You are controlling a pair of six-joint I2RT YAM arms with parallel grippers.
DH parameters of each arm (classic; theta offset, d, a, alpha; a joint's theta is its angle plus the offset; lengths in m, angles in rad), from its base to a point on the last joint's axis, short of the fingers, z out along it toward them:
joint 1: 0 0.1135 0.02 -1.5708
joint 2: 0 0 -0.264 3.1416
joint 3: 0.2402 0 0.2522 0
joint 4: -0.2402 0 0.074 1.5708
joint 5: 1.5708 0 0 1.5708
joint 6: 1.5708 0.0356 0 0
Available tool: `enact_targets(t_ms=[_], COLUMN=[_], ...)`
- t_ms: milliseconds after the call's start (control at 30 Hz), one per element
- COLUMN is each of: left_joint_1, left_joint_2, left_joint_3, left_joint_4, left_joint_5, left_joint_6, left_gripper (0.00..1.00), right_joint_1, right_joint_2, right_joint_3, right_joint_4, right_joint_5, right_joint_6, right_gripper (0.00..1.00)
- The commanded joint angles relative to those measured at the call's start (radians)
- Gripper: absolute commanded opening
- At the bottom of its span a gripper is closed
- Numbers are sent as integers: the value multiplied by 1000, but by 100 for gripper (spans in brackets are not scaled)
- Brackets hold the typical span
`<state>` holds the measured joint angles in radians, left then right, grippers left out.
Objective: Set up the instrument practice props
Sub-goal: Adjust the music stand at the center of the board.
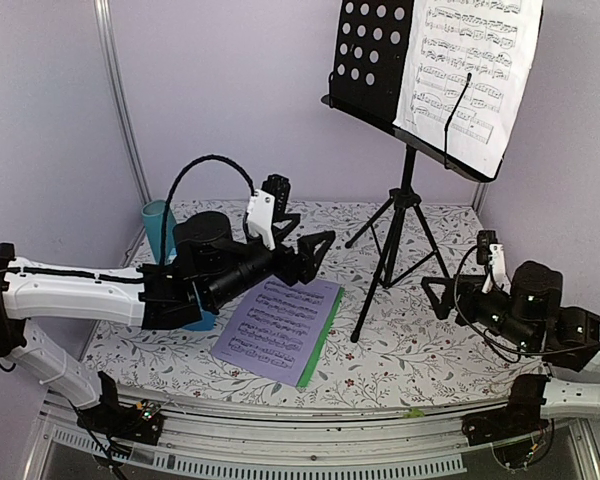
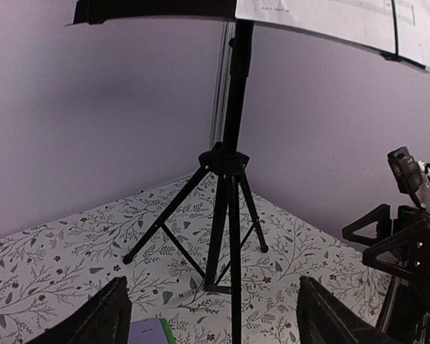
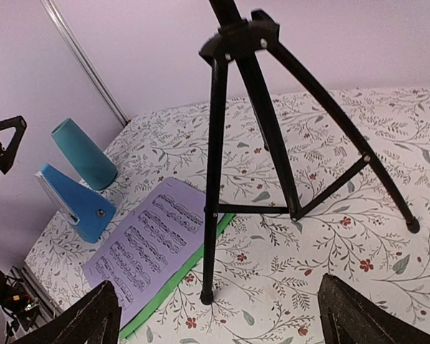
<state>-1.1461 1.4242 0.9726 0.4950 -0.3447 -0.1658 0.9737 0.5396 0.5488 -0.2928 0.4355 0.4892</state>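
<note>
The black tripod music stand (image 1: 398,232) rises at the back right of the table, and a white sheet-music page (image 1: 472,68) is clipped on its perforated desk (image 1: 372,55). Another music page on a green sheet (image 1: 278,328) lies flat mid-table. The blue metronome (image 3: 77,203) stands left of that page, mostly hidden behind my left arm in the top view. My left gripper (image 1: 310,255) hovers open above the flat page, facing the stand's legs (image 2: 229,215), and holds nothing. At the right, my right gripper (image 1: 448,297) is open and empty, facing the tripod's near foot (image 3: 208,294).
A teal cup (image 1: 160,230) stands at the back left, just behind the metronome. The lilac walls close in the table at the back and the sides. The floral tablecloth (image 1: 410,350) covers the whole top. The stand's three legs spread between the two grippers.
</note>
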Motion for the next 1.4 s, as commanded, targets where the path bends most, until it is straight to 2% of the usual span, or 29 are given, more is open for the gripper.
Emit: enact_targets(t_ms=[0,233,267,533,833,1367], left_joint_1=[31,65,73,111,140,174], left_joint_2=[-16,-48,-49,-52,-49,-43], left_joint_3=[-54,-122,-122,-130,-137,-130], left_joint_4=[-157,-189,-197,-221,-222,-239], left_joint_5=[12,37,42,67,91,118], left_joint_6=[-111,-176,-178,-178,-181,-186], left_gripper=[80,80,81,84,85,85], right_joint_1=[-3,-7,-14,-28,-28,-77], right_joint_2=[102,373,487,776,894,1048], right_joint_3=[-94,-154,-142,-66,-40,59], right_joint_4=[207,397,469,611,652,493], right_joint_5=[1,28,18,-51,-77,-69], right_joint_6=[147,303,335,324,329,339], right_gripper=[99,99,99,99,99,99])
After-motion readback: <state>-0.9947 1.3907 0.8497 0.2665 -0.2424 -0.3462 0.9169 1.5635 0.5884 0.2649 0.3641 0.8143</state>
